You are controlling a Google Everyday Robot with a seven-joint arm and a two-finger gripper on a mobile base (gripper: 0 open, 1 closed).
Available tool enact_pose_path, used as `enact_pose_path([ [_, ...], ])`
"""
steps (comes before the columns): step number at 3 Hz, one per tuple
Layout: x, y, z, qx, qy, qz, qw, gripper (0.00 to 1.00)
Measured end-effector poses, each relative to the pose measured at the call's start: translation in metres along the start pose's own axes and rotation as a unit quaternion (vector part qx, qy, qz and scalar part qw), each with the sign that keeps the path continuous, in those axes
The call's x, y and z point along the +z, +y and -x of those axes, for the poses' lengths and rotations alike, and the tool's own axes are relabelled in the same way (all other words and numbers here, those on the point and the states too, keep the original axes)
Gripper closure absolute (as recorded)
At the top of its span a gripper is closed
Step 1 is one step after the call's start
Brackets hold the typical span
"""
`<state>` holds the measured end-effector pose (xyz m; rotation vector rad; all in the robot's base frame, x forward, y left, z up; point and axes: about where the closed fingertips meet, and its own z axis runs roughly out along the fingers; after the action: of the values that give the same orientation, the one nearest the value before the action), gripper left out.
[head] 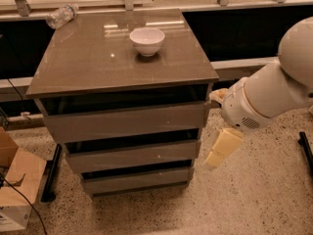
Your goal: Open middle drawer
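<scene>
The middle drawer (132, 155) is the grey-brown glossy front of medium height in a three-drawer cabinet (122, 58), with a small pale fleck right of its centre. It sits between the taller top drawer (127, 124) and the shorter bottom drawer (137, 180). All three fronts look pushed in, with dark gaps above them. My gripper (219, 153) is cream-coloured and hangs from the white arm (264, 99). It is just right of the cabinet, level with the top drawer's right end and close to it. I cannot tell whether it touches.
A white bowl (147, 40) stands on the cabinet top and a plastic bottle (62, 15) lies at its back left corner. A cardboard box (14, 190) and a black bar (51, 173) are on the floor at left. A black rod (305, 151) lies at right.
</scene>
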<state>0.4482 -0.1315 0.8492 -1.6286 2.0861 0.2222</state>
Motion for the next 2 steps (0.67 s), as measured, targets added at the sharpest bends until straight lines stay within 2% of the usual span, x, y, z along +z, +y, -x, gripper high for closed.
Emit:
enact_pose_path([
  [1,0.0,0.0,0.0,0.0,0.0,0.0,1.0,0.0],
  [2,0.024,-0.001,-0.002,0.017,0.004,0.002,0.9998,0.0],
])
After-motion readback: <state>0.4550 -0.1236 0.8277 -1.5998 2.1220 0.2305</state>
